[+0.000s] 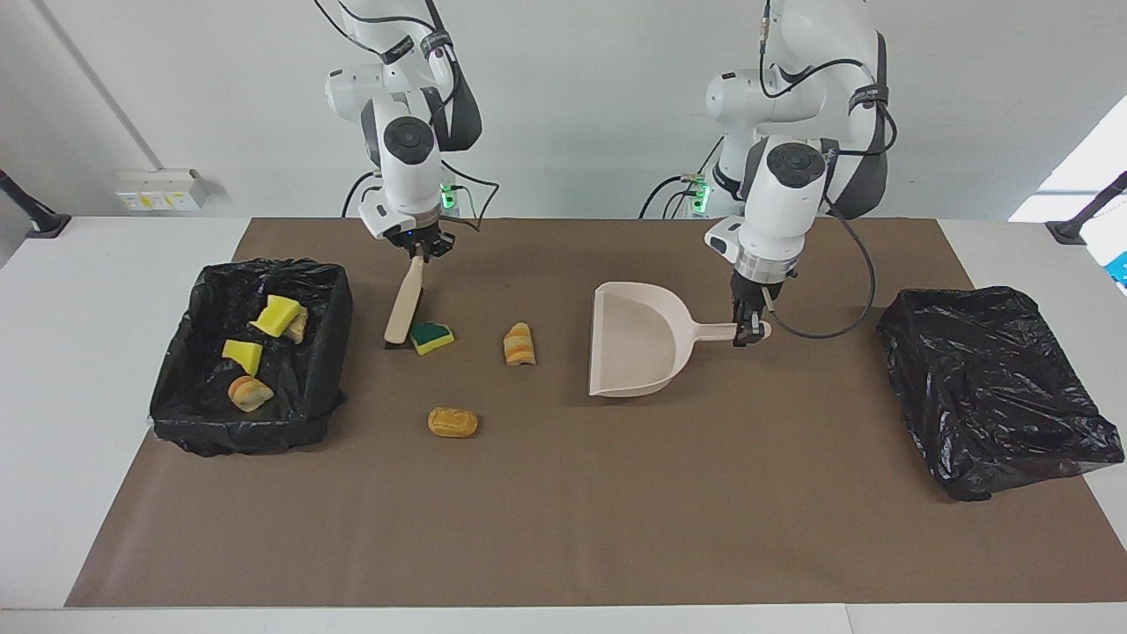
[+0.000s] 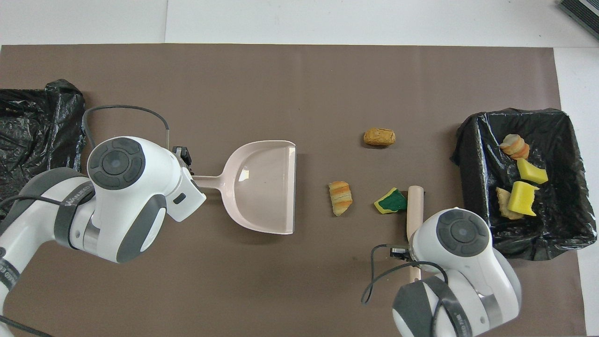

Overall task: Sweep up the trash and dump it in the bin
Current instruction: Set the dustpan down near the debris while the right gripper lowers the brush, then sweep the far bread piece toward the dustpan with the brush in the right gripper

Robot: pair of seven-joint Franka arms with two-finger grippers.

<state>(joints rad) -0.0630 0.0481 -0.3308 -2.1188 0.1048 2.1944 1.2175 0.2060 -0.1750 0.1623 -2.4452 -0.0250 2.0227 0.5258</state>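
Note:
Three trash scraps lie on the brown mat: a green-topped yellow sponge, a striped bread lump and a tan lump farther from the robots. Several more scraps lie in the black-lined bin at the right arm's end. My right gripper is shut on a beige brush, whose head rests on the mat beside the green-topped sponge. My left gripper is shut on the handle of the beige dustpan. The pan is empty and its mouth faces the scraps.
A black plastic bag lies at the left arm's end of the table, with nothing visible in it. The brown mat covers most of the white table.

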